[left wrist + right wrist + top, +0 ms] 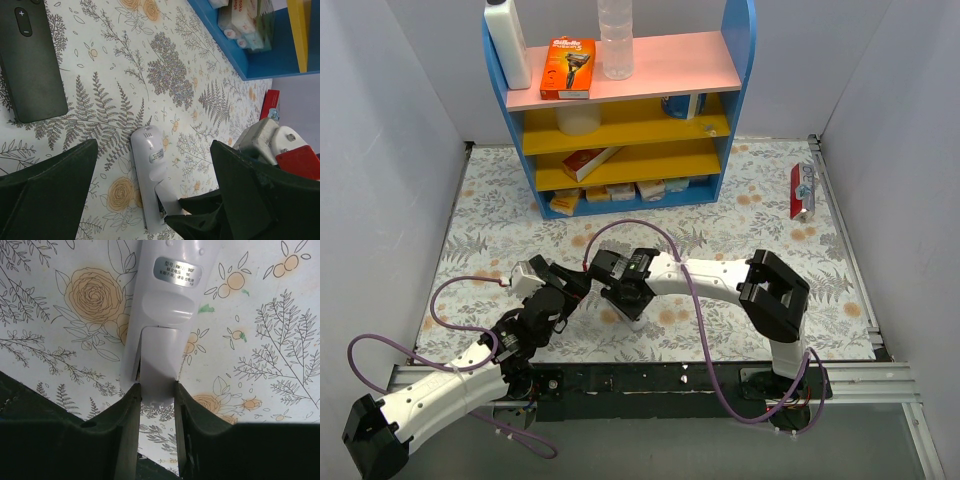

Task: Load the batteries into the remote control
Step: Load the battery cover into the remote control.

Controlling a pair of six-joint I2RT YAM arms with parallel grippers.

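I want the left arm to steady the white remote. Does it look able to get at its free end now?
Probably yes. The left gripper hangs open above the white remote, whose labelled end lies bare; the right gripper clamps only the battery-cover end, and the black remote lies aside.

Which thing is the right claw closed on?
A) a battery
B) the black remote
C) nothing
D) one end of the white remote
D: the right wrist view shows the right claw clamped on the near end of the white remote, while the black remote lies apart from it.
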